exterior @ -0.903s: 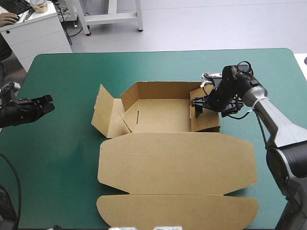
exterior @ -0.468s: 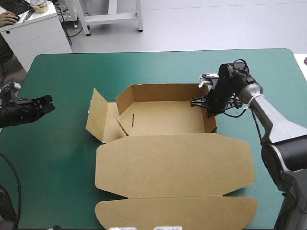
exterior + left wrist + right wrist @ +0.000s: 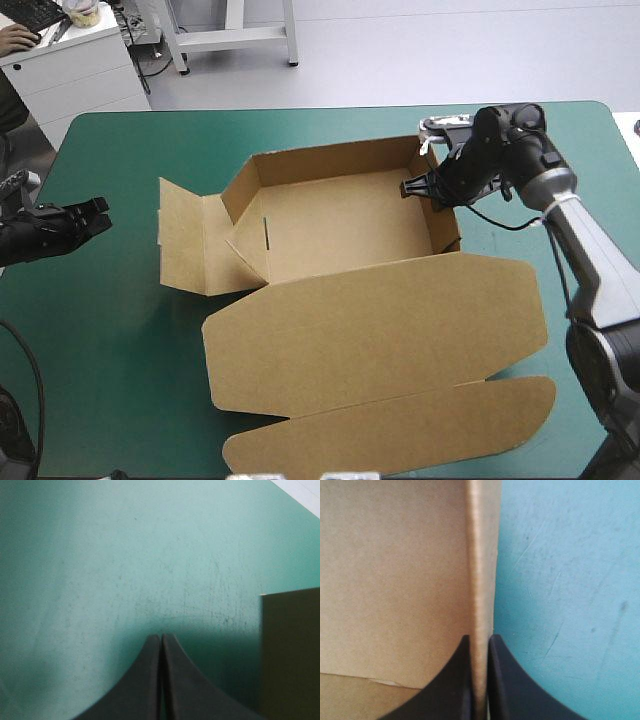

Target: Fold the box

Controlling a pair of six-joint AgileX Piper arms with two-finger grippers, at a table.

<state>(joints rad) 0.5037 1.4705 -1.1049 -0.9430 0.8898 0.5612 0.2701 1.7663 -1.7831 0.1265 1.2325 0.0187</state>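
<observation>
Teal-green cover spreads over the table (image 3: 120,340), and the box (image 3: 340,215) is being lifted by its right side over the middle, turned a little askew. It is an open tray, with the far wall (image 3: 330,165) and right wall (image 3: 447,225) raised and the left panels (image 3: 185,245) splayed outward. The lid (image 3: 380,325) slants toward the near edge, its right side raised, with its front flap (image 3: 400,430) nearest. The right gripper (image 3: 432,190) comes in from the right and pinches the right wall close to the far right corner. One finger is inside the tray and one outside, jaws all but closed on the board. The left gripper (image 3: 95,215) hangs by the left edge, well apart from the box, jaws pressed together on nothing.
</observation>
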